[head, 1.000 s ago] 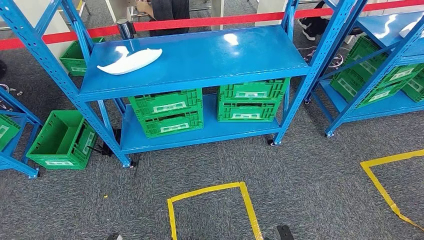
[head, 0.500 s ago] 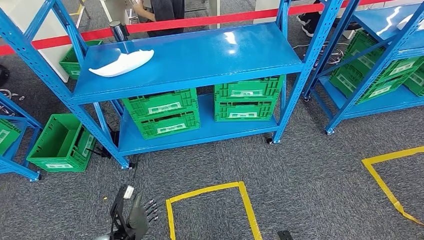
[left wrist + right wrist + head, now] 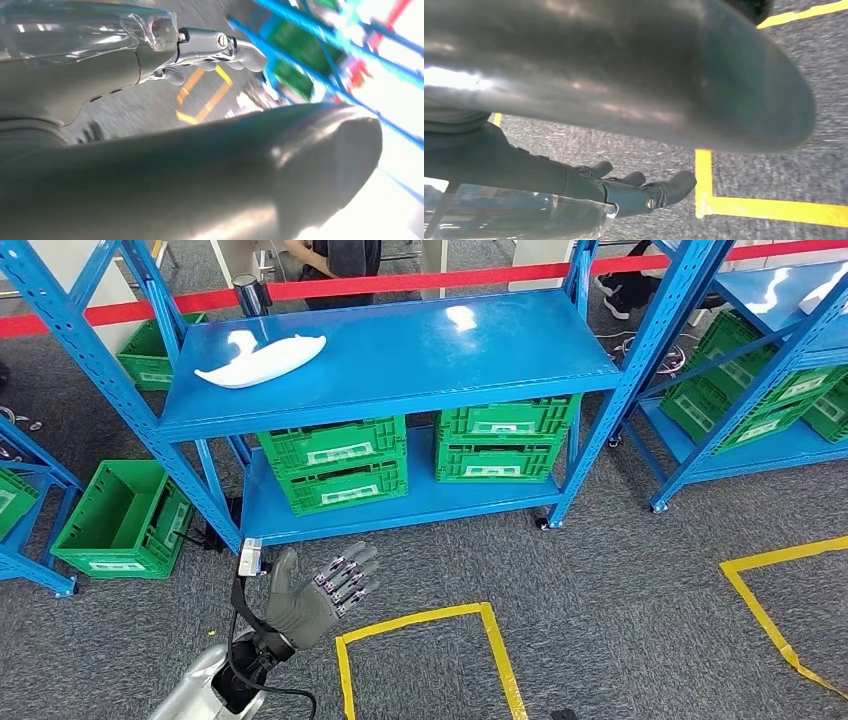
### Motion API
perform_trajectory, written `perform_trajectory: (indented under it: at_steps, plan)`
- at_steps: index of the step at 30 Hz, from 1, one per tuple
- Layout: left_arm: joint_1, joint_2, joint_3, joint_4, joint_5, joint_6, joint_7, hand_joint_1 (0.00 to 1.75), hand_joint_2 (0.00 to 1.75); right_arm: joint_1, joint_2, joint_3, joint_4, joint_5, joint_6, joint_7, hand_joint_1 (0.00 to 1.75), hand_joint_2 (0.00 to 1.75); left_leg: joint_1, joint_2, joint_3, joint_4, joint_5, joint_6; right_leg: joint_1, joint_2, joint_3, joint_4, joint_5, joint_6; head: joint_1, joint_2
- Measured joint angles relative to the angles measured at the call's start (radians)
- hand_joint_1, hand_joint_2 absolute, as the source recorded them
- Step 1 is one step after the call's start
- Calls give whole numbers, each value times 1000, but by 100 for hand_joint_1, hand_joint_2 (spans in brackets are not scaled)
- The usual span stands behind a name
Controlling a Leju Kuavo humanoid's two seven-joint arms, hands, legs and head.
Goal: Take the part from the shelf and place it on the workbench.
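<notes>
At the far left of the head view a green crate (image 3: 125, 520) stands open on the grey carpet beside the blue shelf (image 3: 400, 350), and another green crate (image 3: 152, 352) sits behind the shelf's left upright. The white part (image 3: 262, 361) lies flat on the left end of the shelf's top board, close to its back edge, with nothing touching it; a dark cylinder (image 3: 250, 292) stands just behind it at the red barrier tape (image 3: 420, 282). Below and in front of that end of the shelf, the left hand (image 3: 312, 595) is raised over the carpet, palm up, its fingers (image 3: 350, 575) spread wide and holding nothing, well apart from the part. In the left wrist view the same hand (image 3: 210, 50) reaches out with its fingers extended and apart toward the blurred blue frame. Just right of the hand, a yellow tape square (image 3: 425, 655) marks the floor. On the lower board sit two stacks of green bins (image 3: 335, 465), one left and one right. A person (image 3: 335, 258) stands behind the tape. Further right stands a second blue shelf (image 3: 760, 370) loaded with green bins, and a yellow tape corner (image 3: 770, 615) lies on the carpet. In the right wrist view the right hand (image 3: 624, 190) hangs over the carpet near a yellow line, fingers loosely extended, empty.
</notes>
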Motion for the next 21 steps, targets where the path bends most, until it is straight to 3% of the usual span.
perform_trajectory:
  at_steps: [2,4,6,9,10,12,13,14,15,16,18,19,21]
  plan:
    - [-10,1,-24,-43,47,-31,-2,0,0,-3,-5,15,6,-14,9,-2,0,0,-1,-1,-1,11,-8,-5,-1,-3,64,-134,53,16,0,0]
    - [-24,4,-47,-85,95,-63,-4,0,0,-7,-8,29,11,-29,18,-5,0,0,-5,-2,-6,25,-18,-13,-1,-4,113,-231,82,12,0,0]
    - [-35,7,-69,-124,142,-95,-6,0,0,-9,-10,43,16,-44,27,-8,0,0,-8,-2,-11,30,-24,-20,4,-3,119,-243,82,-4,-1,0]
    - [-48,11,-99,-180,218,-141,-8,0,0,-8,-11,61,23,-68,43,-14,0,0,-2,-2,-27,60,-45,-34,-3,-1,125,-245,76,-25,-2,0]
    - [-52,13,-107,-196,244,-156,-8,0,0,-8,-11,66,25,-76,48,-15,0,0,1,-2,-48,102,-65,-41,-6,-1,129,-246,73,-31,-3,0]
    - [-56,19,-125,-223,289,-181,-9,0,0,-5,-12,75,30,-90,57,-19,0,0,8,-2,-122,237,-114,-52,-3,0,137,-247,65,-40,-3,0]
    - [-57,22,-133,-235,307,-190,-10,0,0,-3,-12,80,33,-95,61,-21,0,0,10,-2,-160,298,-128,-55,-2,0,141,-246,61,-41,-3,0]
    - [-57,26,-140,-244,321,-197,-10,0,0,0,-13,84,35,-99,64,-23,0,0,11,-2,-186,329,-123,-55,0,1,147,-246,55,-42,-3,0]
    - [-57,29,-144,-253,331,-202,-10,0,0,2,-14,87,37,-102,66,-25,0,0,11,-2,-192,321,-98,-52,1,2,155,-246,49,-41,-4,0]
    - [-57,31,-148,-261,336,-205,-10,0,0,4,-14,90,39,-104,68,-26,0,0,10,-2,-180,274,-57,-46,4,4,165,-247,43,-40,-4,0]
    - [-59,36,-153,-274,340,-207,-11,0,0,6,-12,93,41,-106,70,-29,0,0,1,-1,-127,140,19,-21,6,6,183,-250,28,-37,-1,0]
    - [-60,38,-156,-280,340,-208,-11,0,0,5,-10,94,41,-107,71,-30,0,0,-5,0,-103,88,34,-7,5,7,188,-254,23,-33,0,0]
    - [-62,41,-160,-289,341,-208,-11,0,0,4,-8,95,42,-107,72,-32,0,0,-16,1,-78,41,22,13,3,6,199,-261,25,-18,0,0]
